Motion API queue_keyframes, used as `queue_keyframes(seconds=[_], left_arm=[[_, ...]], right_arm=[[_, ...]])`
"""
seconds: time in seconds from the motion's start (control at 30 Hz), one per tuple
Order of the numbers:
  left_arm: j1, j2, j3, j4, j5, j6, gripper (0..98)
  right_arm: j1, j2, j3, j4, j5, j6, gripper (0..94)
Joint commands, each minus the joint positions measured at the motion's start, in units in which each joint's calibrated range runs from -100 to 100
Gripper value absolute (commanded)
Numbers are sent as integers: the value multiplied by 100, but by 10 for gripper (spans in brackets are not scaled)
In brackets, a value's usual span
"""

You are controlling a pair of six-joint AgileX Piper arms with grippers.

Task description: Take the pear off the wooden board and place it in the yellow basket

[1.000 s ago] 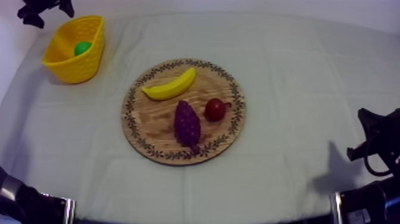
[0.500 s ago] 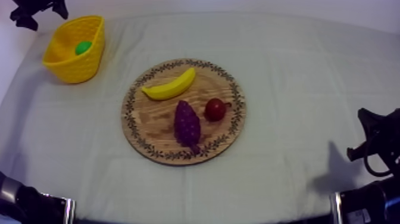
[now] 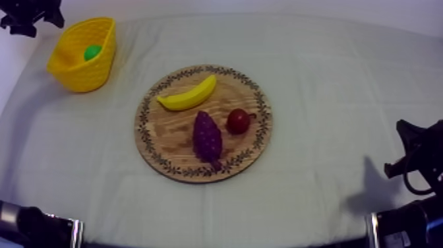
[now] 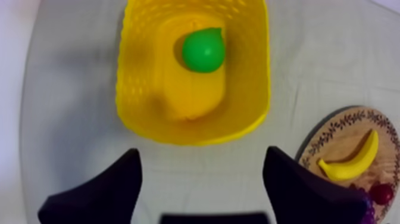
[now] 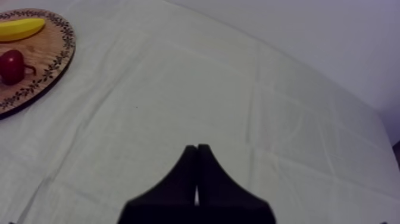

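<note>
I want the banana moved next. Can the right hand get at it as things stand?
Probably yes: the banana lies on the board with nothing over or against it, and the right hand is shut, holding nothing.

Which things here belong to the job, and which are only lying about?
For the job: pear, already in the yellow basket; wooden board; left pincer, open near the basket.
Lying about: banana, bunch of grapes, small red fruit, all on the board.

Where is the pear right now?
In the top view the pear sits inside the yellow basket at the table's far left corner; the open left gripper hangs just outside the basket.
</note>
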Motion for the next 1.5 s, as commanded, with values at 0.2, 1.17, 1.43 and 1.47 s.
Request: queue_keyframes(seconds=[0.2, 1.17, 1.43, 1.47], left_arm=[[71, -1068, 1527, 27, -602, -25, 662], [-7, -5385, 6499, 147, -4205, -214, 378], [78, -6652, 7675, 140, -4974, 59, 280], [79, -6813, 7816, 140, -5043, 99, 269]], right_arm=[[0, -3, -2, 2, 2, 4, 4], [0, -3, -2, 2, 2, 4, 4], [0, -3, -2, 2, 2, 4, 4], [0, -3, -2, 2, 2, 4, 4]])
